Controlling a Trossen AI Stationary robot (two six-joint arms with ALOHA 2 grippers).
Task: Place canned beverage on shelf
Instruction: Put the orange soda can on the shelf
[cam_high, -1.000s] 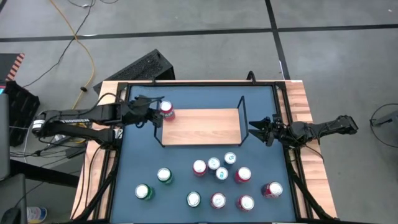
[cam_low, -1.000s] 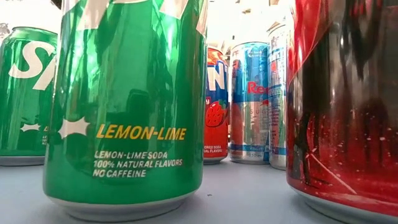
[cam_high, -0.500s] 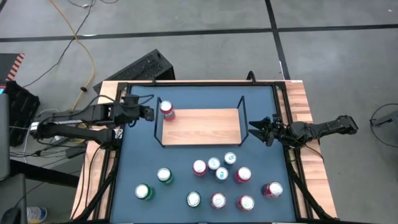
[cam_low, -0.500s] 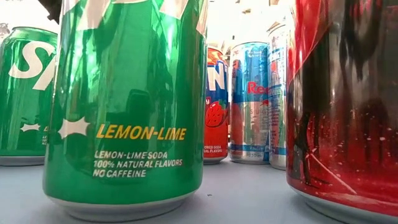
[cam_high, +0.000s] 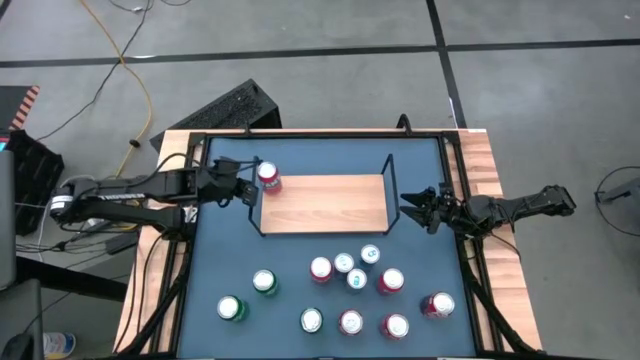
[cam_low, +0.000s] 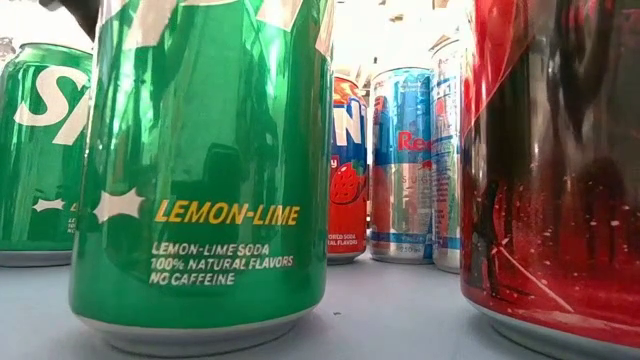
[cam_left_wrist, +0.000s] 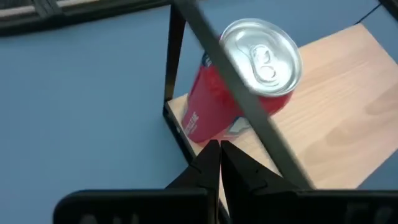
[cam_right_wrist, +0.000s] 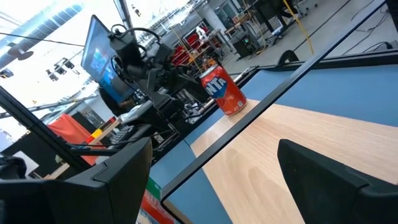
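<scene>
1 red can (cam_high: 268, 177) upright on shelf (cam_high: 325, 205) corner, clenched empty left gripper (cam_high: 243, 193) beside.

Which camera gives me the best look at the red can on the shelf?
The left wrist view: the red can is close up, standing upright at the shelf end. The high view shows it small; the right wrist view shows it far off; the low view doesn't clearly show it.

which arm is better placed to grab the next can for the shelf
Probably right. Its tool is open beside the shelf, nearer the blue cans. The left tool is shut beside the red can already shelved.
</scene>
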